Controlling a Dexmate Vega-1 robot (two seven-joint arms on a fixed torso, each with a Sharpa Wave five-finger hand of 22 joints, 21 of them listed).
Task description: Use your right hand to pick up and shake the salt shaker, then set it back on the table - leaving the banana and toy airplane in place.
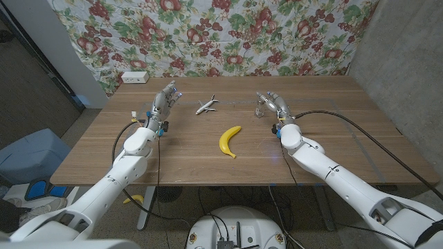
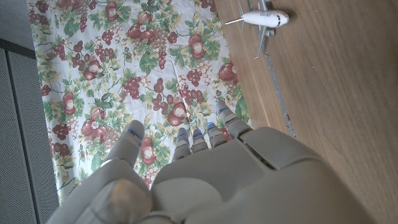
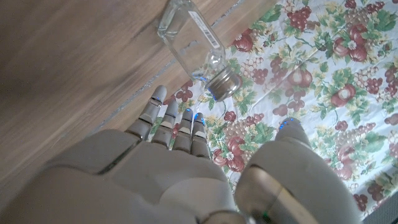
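I have the right hand (image 1: 271,104) up at the far side of the table (image 1: 332,145), right beside the shaker (image 1: 258,111), which stands on the wood just to the hand's left. From the right wrist I see the shaker (image 3: 194,45) as clear glass with a metal cap and a pale label whose writing I cannot read; my fingers (image 3: 166,122) lie close together with the thumb set apart, holding nothing and short of the glass. The left hand (image 1: 165,100) sits at the far left with fingers (image 2: 198,140) extended and empty. The airplane (image 1: 205,105) lies between the hands; the banana (image 1: 229,140) lies nearer me, apart from both.
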